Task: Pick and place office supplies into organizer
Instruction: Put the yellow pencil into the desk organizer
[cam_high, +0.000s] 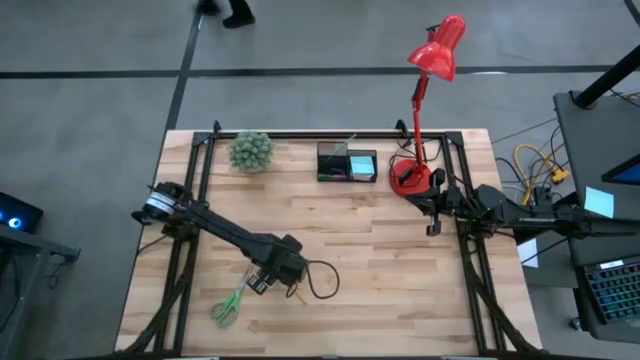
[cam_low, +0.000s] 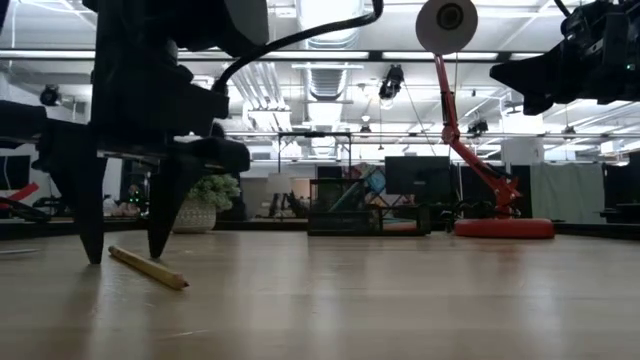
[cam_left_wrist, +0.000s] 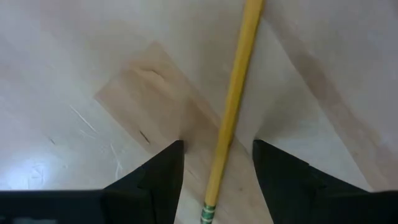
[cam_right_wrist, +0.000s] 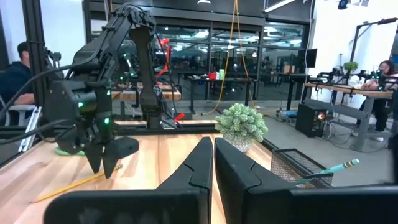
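A yellow pencil (cam_left_wrist: 231, 118) lies flat on the wooden table, and my left gripper (cam_left_wrist: 217, 149) stands over it, open, pointing down. One dark finger is on each side of the shaft near its green-banded end, with a gap on both sides. The low view shows those fingertips (cam_low: 92, 250) down near the tabletop and the pencil (cam_low: 150, 268) running out toward the near edge. Green-handled scissors (cam_high: 228, 305) lie just to the left of that gripper (cam_high: 262, 283). The black organizer (cam_high: 347, 163) sits at the far edge with a teal pen (cam_right_wrist: 333, 168) in it. My right gripper (cam_right_wrist: 213, 155) is shut and waits near the lamp base.
A red desk lamp (cam_high: 415, 175) stands right of the organizer and a small potted plant (cam_high: 250, 150) to its left, both by the far edge. A black cable loop (cam_high: 322, 280) hangs beside the left wrist. Bare wood lies between the pencil and the organizer.
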